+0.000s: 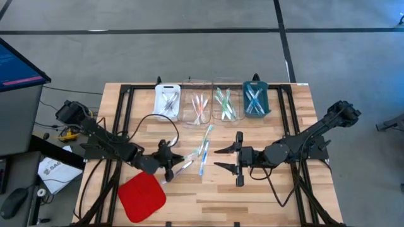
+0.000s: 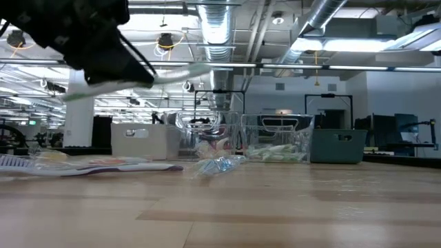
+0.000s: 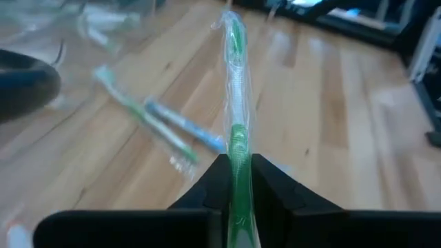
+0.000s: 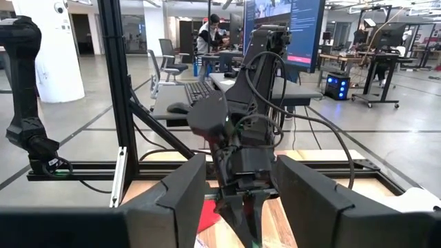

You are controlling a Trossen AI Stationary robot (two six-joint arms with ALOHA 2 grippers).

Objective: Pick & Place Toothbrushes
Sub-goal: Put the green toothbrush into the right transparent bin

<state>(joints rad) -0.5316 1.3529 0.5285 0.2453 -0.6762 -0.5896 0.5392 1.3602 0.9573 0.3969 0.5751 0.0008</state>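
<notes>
Up close, the left tool is clamped on a green toothbrush; from above, the right tool waits apart over the table.

Grey concrete floor crossed by dark lines, silver ceiling ducts hung overhead, black office desk stood beyond, strip lights glowed.

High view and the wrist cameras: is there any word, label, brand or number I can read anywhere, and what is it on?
None can be read.
Monitor left of the table: lines of text, too small to read.
Big screen behind the left arm: text blurred.
White paper on the floor: dark print, too small to make out.
Wrapped green toothbrush in the left gripper: no legible print.
</notes>
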